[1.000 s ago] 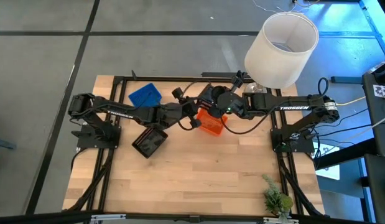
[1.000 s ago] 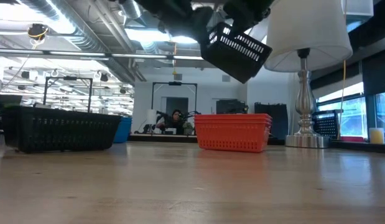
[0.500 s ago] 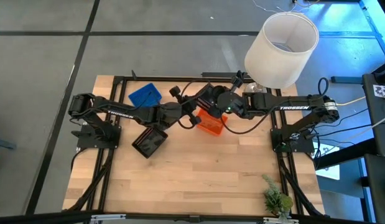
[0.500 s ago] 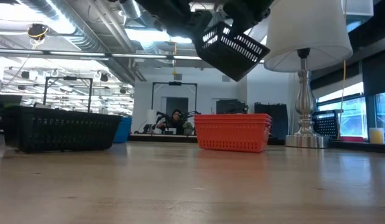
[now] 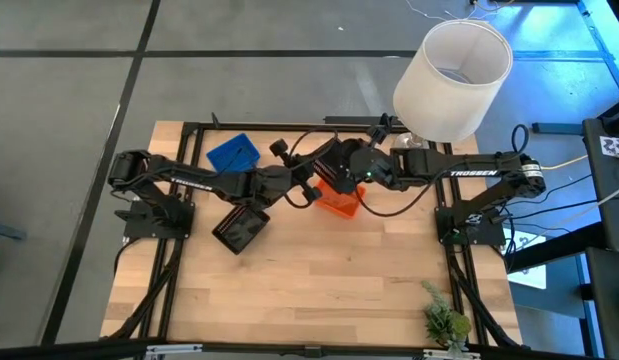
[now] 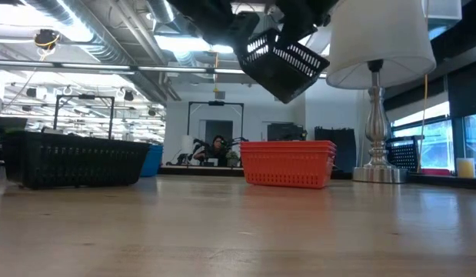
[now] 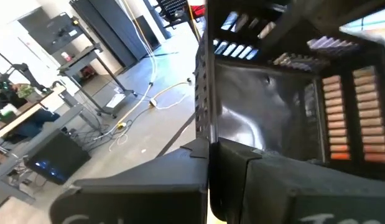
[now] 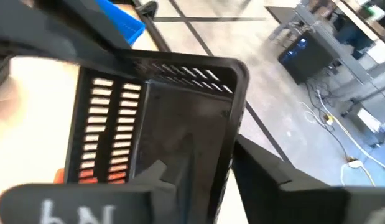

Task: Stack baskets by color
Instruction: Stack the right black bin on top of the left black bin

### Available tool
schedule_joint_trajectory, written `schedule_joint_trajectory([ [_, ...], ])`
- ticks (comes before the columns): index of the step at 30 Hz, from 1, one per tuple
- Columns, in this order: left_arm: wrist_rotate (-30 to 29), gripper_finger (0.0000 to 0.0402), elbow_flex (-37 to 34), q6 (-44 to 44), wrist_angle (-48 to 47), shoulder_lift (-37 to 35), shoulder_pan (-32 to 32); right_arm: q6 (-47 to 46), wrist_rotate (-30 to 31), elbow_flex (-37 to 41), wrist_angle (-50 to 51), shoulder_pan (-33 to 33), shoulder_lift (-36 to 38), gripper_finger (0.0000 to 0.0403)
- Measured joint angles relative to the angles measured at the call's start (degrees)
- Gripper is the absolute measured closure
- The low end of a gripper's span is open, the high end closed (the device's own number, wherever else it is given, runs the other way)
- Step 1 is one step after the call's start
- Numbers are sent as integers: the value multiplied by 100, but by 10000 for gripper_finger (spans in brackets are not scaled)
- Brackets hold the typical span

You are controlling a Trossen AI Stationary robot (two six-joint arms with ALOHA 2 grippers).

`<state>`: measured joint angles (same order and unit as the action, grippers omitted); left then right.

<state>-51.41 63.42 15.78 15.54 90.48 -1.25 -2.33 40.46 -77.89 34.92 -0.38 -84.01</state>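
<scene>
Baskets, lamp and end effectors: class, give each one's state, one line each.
held black basket: airborne, tilted.
orange stack: on the table, upright.
other black basket: on the table, upright.
blue basket: on the table.
lamp: upright.
left end effector: shut on the held black basket's rim.
right end effector: at the same basket.

Low view. A black mesh basket (image 6: 284, 65) hung tilted in the air, held from above by dark arm parts, above and slightly left of the orange baskets (image 6: 287, 164) on the wooden table (image 6: 238, 231). A black basket (image 6: 72, 160) stood well to their left, with a blue one (image 6: 151, 160) just behind it. A lamp (image 6: 380, 85) stood to their right.
</scene>
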Motion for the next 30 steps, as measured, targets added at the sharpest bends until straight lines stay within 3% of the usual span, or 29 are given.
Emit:
schedule_joint_trajectory([
  [7, -166, 401, 6, -612, -799, -325, -167, 570, -71, -9, -68, 198, 251, 255],
  [16, -246, 401, 4, -1951, -2794, -1150, -544, 881, -29, -9, -94, 575, 841, 251],
  [19, -171, 401, 4, -2772, -3539, -1447, -689, 866, -17, -9, -100, 675, 1017, 251],
  [25, 239, 401, 2, -4567, -5195, -1983, -1043, 864, -14, -9, -117, 800, 1193, 251],
  [30, 955, 401, 6, -5583, -6373, -2350, -1257, 877, -16, -7, -94, 798, 1198, 251],
])
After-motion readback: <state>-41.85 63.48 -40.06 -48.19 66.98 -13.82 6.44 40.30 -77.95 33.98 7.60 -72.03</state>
